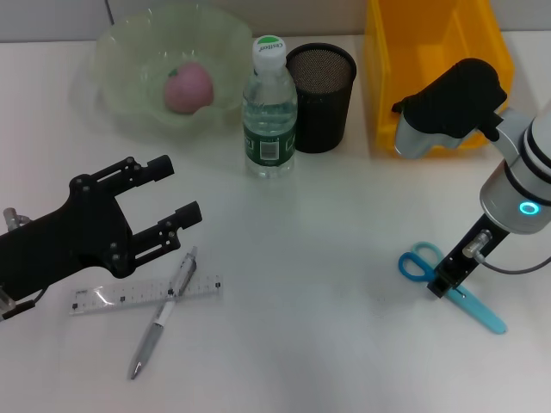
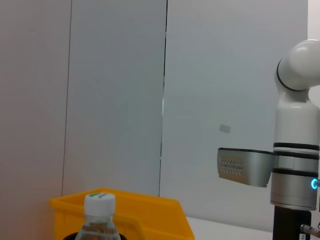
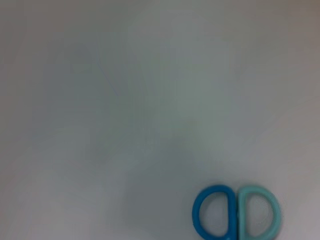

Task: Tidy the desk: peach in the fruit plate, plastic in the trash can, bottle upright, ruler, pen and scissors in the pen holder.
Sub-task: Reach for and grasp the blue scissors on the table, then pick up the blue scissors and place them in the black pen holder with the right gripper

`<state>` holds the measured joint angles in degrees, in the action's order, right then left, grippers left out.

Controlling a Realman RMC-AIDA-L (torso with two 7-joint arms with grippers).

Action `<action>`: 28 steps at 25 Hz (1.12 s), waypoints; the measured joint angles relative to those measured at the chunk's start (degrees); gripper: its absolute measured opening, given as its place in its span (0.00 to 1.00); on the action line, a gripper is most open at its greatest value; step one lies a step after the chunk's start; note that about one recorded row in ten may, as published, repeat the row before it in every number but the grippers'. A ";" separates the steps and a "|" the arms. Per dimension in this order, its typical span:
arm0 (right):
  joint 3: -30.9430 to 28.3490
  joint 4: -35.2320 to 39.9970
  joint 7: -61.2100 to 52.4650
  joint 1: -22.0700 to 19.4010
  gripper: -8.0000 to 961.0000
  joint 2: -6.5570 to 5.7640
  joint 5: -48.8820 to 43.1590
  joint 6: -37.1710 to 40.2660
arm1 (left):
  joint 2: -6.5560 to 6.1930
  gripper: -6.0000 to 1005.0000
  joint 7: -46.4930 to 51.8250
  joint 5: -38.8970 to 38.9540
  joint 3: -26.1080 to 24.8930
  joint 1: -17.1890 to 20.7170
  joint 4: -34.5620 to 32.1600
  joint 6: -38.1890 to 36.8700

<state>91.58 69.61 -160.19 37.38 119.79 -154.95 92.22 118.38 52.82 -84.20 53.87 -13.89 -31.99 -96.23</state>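
Your right gripper (image 1: 449,282) sits on scissors (image 1: 419,262) at lower right, grip state unclear; left gripper (image 1: 176,193) open, lower left above ruler (image 1: 112,298).

We see a plain white desk (image 1: 327,215). The fruit plate (image 1: 120,52) is pale green and translucent, and the peach (image 1: 188,88) in it is pink with a small green mark. The bottle (image 1: 269,112) is clear, with a dark green label and a white cap touched with green. The pen holder (image 1: 320,96) is black mesh; the trash can (image 1: 430,52) is bright yellow. The ruler (image 1: 112,298) is clear with black scale marks, the pen (image 1: 162,314) silver-grey. The scissors (image 1: 418,263) have one darker blue and one lighter blue-green handle ring. The left gripper (image 1: 176,191) is black. The right arm's shell is white and silver with black bands and a glowing cyan ring.
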 joint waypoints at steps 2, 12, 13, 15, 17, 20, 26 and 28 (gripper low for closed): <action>0.08 -0.16 0.00 0.06 0.44 -0.01 0.00 -0.02 | 0.00 0.67 0.00 0.00 0.00 0.00 0.00 0.00; 0.71 -0.69 0.13 0.47 0.27 -0.08 0.01 -0.02 | -0.09 0.67 0.00 0.00 -0.25 -0.22 0.00 0.00; 0.71 -0.59 0.13 0.49 0.27 -0.08 0.01 -0.03 | -0.09 0.67 0.00 0.00 -0.26 -0.23 0.00 0.00; 0.71 -0.32 0.13 0.50 0.25 -0.09 0.01 -0.02 | -0.09 0.67 0.00 0.00 -0.28 -0.30 0.00 -0.01; 0.71 -0.21 0.13 0.50 0.25 -0.09 0.01 -0.02 | -0.09 0.67 0.00 0.00 -0.28 -0.34 0.00 -0.01; 0.71 0.04 0.32 0.48 0.25 -0.09 0.01 -0.28 | -0.09 0.67 -0.04 0.00 -0.28 -0.36 0.00 0.00; 0.71 0.59 0.49 0.16 0.25 -0.09 0.15 -0.87 | -0.08 0.67 -0.07 0.00 -0.26 -0.27 0.00 -0.01; 0.66 1.49 0.65 -0.29 0.25 -0.06 0.70 -1.24 | -0.08 0.67 -0.08 0.00 -0.50 -0.21 0.00 -0.03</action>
<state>92.24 71.11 -159.54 37.09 119.73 -154.25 90.97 118.30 52.74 -84.19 53.37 -14.10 -31.99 -96.27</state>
